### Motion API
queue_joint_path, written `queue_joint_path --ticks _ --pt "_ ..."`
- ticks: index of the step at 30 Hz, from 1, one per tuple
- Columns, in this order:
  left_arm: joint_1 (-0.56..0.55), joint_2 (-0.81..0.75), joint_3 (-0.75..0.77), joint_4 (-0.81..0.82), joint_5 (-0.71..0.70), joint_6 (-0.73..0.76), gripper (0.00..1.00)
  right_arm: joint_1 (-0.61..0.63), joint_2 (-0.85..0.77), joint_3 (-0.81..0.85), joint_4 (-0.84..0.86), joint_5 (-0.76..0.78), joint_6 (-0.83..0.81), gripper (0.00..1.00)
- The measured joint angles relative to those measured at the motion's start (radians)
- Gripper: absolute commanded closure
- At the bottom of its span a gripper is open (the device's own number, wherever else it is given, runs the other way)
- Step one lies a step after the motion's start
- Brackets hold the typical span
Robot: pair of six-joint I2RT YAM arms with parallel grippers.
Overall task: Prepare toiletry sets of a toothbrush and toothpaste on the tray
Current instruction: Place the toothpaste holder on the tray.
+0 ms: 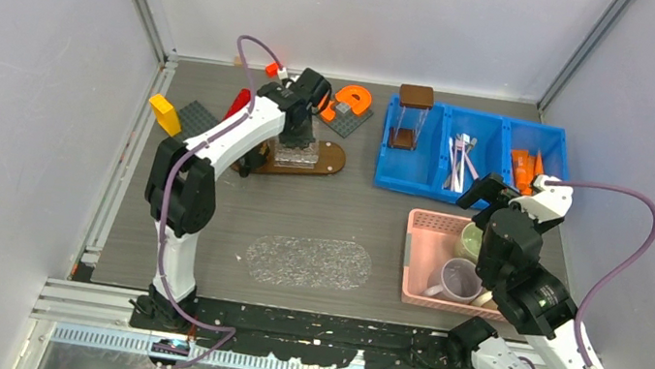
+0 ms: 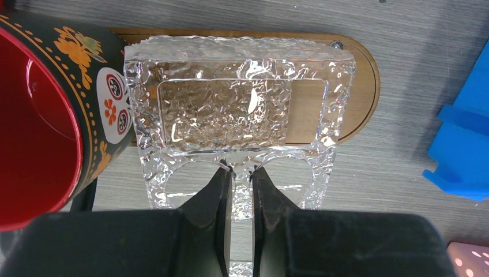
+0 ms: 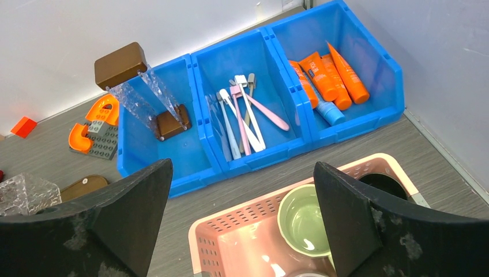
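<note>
Left gripper (image 2: pixel 242 173) pinches the wall of the clear textured tray (image 2: pixel 230 104); right gripper (image 3: pixel 242 167) is spread wide. At its 12 o'clock, white and pink toothbrushes (image 3: pixel 245 112) occupy the middle compartment of the blue plastic bin (image 3: pixel 277 153), orange toothpaste tubes (image 3: pixel 328 75) the right.

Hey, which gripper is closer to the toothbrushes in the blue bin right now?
Right. The right gripper hangs open just in front of the blue bin holding the toothbrushes; the left gripper is farther left, pinching the clear textured holder on the wooden tray.
</note>
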Motion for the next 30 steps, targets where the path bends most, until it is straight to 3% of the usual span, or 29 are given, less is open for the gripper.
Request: queue_joint_path --ticks 19,30 --pt "0.054 0.004 -0.031 0.02 0.089 -0.004 1.0 0.0 0.02 0.0 0.0 -0.005 0.0 0.0" --pt "0.081 0.004 -0.044 0.023 0.107 0.003 0.84 0.0 0.02 0.0 0.0 -0.012 0.0 0.0"
